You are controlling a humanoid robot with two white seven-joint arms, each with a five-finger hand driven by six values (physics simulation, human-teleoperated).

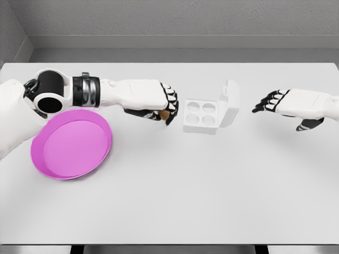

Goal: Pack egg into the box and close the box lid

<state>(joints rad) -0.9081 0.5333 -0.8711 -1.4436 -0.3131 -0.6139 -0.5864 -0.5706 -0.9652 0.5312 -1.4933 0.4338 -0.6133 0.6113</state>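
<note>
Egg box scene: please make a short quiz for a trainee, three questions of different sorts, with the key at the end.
1. True or false: the egg box has its lid standing open.
2. Which hand holds the brown egg? A) the left hand B) the right hand C) neither
3. Fill in: the pink plate lies on the table to the ___ of the egg box, as the head view shows it.

Key:
1. True. All four cups show empty.
2. A. The left hand's fingers curl around the egg, just left of the box; the right hand is open and empty, right of the box.
3. Left.
</note>
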